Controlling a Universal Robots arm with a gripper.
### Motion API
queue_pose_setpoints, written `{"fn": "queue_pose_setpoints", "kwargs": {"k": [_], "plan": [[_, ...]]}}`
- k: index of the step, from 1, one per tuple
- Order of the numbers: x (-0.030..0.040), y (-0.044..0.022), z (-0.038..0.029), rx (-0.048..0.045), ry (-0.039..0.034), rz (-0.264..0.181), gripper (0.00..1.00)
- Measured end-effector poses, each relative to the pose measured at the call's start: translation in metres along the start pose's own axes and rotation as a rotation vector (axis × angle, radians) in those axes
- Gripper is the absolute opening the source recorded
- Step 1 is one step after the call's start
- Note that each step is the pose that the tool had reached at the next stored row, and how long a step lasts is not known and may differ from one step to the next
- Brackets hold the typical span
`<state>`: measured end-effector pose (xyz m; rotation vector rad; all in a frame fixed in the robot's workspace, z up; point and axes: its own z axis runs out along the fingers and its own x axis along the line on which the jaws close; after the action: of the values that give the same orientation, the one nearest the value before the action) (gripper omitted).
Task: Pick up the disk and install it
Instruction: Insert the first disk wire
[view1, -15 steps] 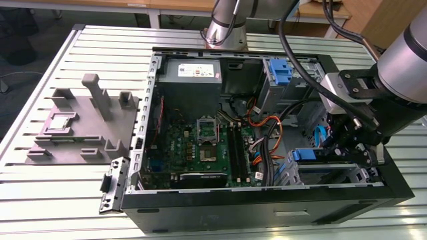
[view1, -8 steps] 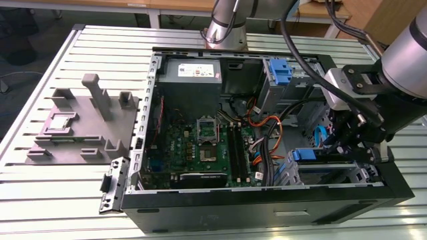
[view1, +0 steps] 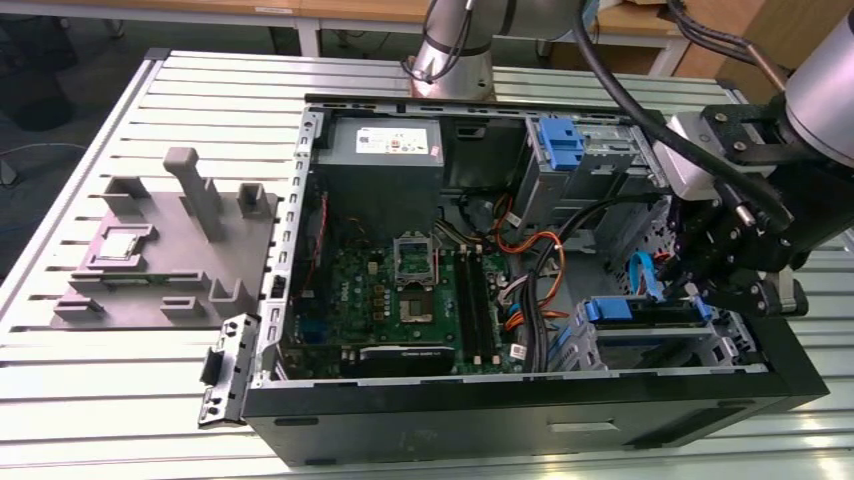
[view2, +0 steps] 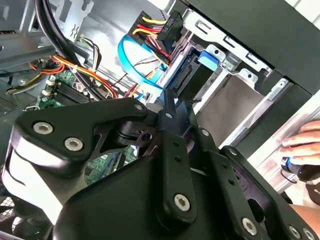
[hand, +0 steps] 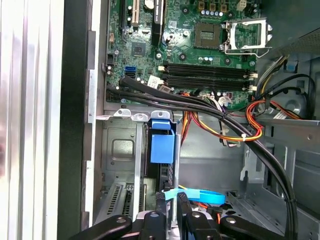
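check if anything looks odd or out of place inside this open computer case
Nothing looks damaged or spilled. One oddity: the looped blue flat data cable hangs loose right beside the black gripper, close to the blue-framed disk sitting in its metal bay, where it could snag. A person's hand also rests near the case edge.

The arm (view1: 461, 40) is reaching from its base at the far side over to the exterior view's right, its wrist pointing down and the black gripper (view1: 721, 285) hanging low, fingers (hand: 182, 207) drawn close together, while a person's hand (view2: 302, 145) is resting nearby.
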<state>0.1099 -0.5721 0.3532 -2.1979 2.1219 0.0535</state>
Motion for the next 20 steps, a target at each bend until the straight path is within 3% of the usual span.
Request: {"fn": "queue_pose_setpoints", "kwargs": {"k": [4,6,12,20], "plan": [[0.0,0.0,-0.0001,-0.0016,0.0,0.0,0.24],[-0.0001,-0.0001,-0.0001,-0.0147,-0.0002,0.001,0.24],[-0.0002,-0.0001,0.0001,-0.0151,0.0008,0.002,0.24],[-0.002,-0.0024,0.0007,-0.0143,0.0195,0.018,0.24]]}}
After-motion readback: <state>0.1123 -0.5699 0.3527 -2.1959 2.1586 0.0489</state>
